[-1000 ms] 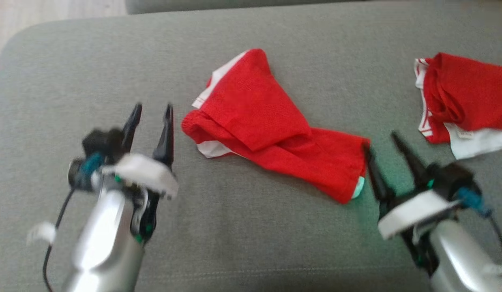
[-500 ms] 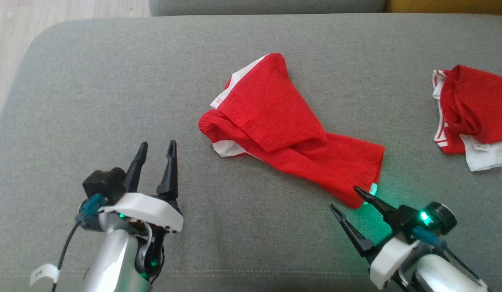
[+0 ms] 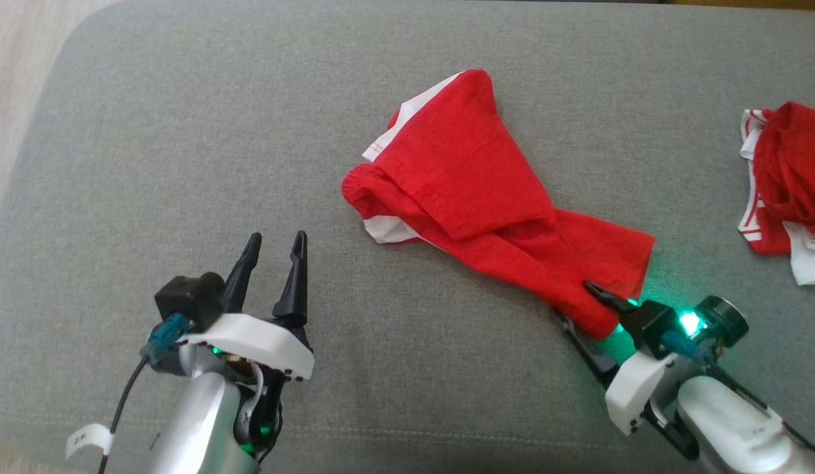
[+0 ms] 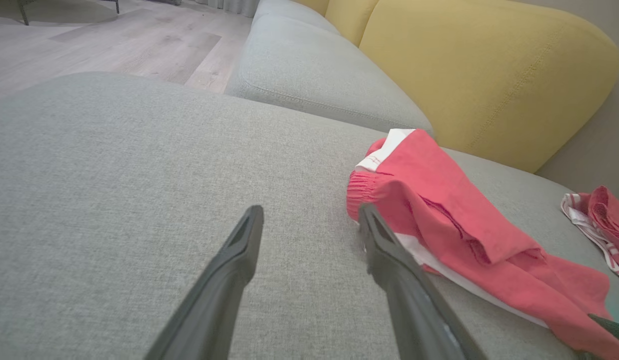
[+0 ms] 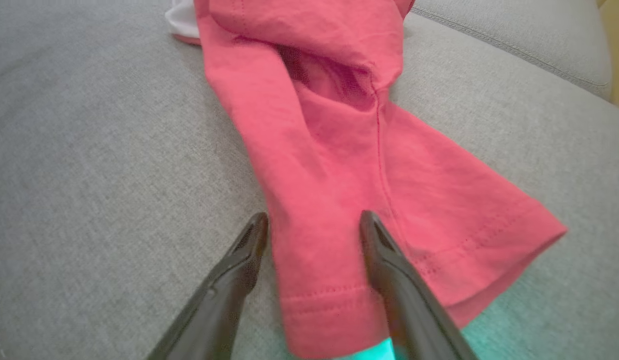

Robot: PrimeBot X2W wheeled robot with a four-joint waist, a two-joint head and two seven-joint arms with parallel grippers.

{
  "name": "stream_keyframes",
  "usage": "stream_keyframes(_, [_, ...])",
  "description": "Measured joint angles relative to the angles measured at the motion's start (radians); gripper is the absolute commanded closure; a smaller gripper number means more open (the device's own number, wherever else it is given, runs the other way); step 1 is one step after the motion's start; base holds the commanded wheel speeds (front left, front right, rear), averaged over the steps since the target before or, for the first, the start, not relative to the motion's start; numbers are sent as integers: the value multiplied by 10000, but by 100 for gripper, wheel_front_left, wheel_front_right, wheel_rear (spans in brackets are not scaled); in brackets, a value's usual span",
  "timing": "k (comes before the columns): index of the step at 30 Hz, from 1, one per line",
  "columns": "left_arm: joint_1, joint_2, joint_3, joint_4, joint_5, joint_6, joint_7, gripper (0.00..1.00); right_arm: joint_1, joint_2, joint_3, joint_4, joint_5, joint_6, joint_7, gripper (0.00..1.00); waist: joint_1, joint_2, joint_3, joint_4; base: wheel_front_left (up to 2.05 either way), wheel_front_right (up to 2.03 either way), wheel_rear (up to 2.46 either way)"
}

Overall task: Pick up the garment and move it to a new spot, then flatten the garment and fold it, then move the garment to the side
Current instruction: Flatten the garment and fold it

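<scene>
Head view: a crumpled red garment (image 3: 473, 191) with white trim lies in the middle of a grey sofa cushion (image 3: 184, 131). The left gripper (image 3: 276, 238) hovers well apart from it, fingers spread and empty. The right gripper (image 3: 574, 301) straddles the garment's near hem corner, fingers spread, not yet pinching. A 2nd red garment (image 3: 786, 178) lies far right.

Left wrist view: the 2 spread fingers hang over bare cushion, the elastic waistband just beside one.

Right wrist view: the stitched hem sits between the 2 fingers. The risk, as I judge it: closing on only 1 thin layer would let the cloth slip during lifting, and pressing low could snag the soft cushion.
</scene>
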Motion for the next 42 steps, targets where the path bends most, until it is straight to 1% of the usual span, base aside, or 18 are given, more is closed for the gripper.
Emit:
stream_keyframes(1, [-1,0,0,4,-8,6,0,0,-55,0,48,31,113,0,-17,100,0,0,17,16,0,0,0])
stream_keyframes(3, [-5,-2,-12,19,-75,8,0,0,-195,0,148,98,295,0,-48,100,0,0,38,27,0,0,0])
stream_keyframes(7, [-13,-2,-54,69,-102,56,0,0,-304,-38,230,-25,1252,0,-132,100,0,0,29,21,0,0,0])
stream_keyframes(10, [-31,-2,-63,92,-146,79,0,0,-381,-219,422,-477,2405,0,-100,100,0,0,15,-10,0,0,0])
stream_keyframes(12, [-52,-2,-107,98,-146,79,0,0,-535,-527,640,-907,3267,0,144,100,0,0,31,-24,0,0,0])
stream_keyframes(14, [-124,-2,-188,125,-146,77,0,0,-832,-999,905,-1283,4044,0,520,100,0,0,71,-20,0,0,0])
stream_keyframes(15, [-124,-2,-188,125,-146,77,0,0,-832,-999,905,-1283,4044,0,520,100,0,0,71,-20,0,0,0])
stream_keyframes(20, [-330,-8,-422,130,-226,71,0,0,-1748,-2119,1377,-1818,6103,0,1856,100,0,0,282,96,0,0,0])
stream_keyframes(23, [-486,-8,-610,130,-249,71,0,0,-2123,-2546,1630,-1992,7346,0,2617,100,0,0,440,228,0,0,0])
stream_keyframes(27, [-636,-15,-732,128,-355,81,0,0,-2666,-3001,2023,-1918,8318,0,3484,100,0,0,671,439,0,0,0])
stream_keyframes(29, [-674,-13,-826,130,-372,82,0,0,-3013,-3212,2230,-1779,8439,0,3668,100,0,0,796,562,0,0,0])
stream_keyframes(30, [-712,-15,-897,130,-416,82,0,0,-3198,-3266,2270,-1653,8554,0,3756,91,0,0,859,623,0,0,0])
stream_keyframes(31, [-770,-17,-963,128,-426,82,0,0,-3392,-3315,2322,-1505,8665,0,3837,63,0,0,923,688,0,0,0])
stream_keyframes(32, [-820,-23,-991,123,-437,88,0,0,-3588,-3354,2385,-1333,8732,0,3889,16,1,0,982,749,0,0,0])
stream_keyframes(33, [-867,-25,-1014,109,-487,98,0,0,-3774,-3384,2451,-1133,8734,0,3921,0,0,0,1040,810,0,0,0])
stream_keyframes(39, [-1041,-27,-1248,52,-604,221,0,0,-4703,-3423,2901,295,8192,0,3678,0,1,0,1314,1080,0,0,0])
stream_keyframes(41, [-1041,-31,-1262,52,-612,278,0,0,-4852,-3308,2997,723,8115,0,3501,0,1,0,1330,1069,0,0,0])
stream_keyframes(42, [-1041,-31,-1258,54,-612,301,0,0,-4950,-3210,3078,1045,7898,0,3342,0,1,0,1323,1040,0,0,0])
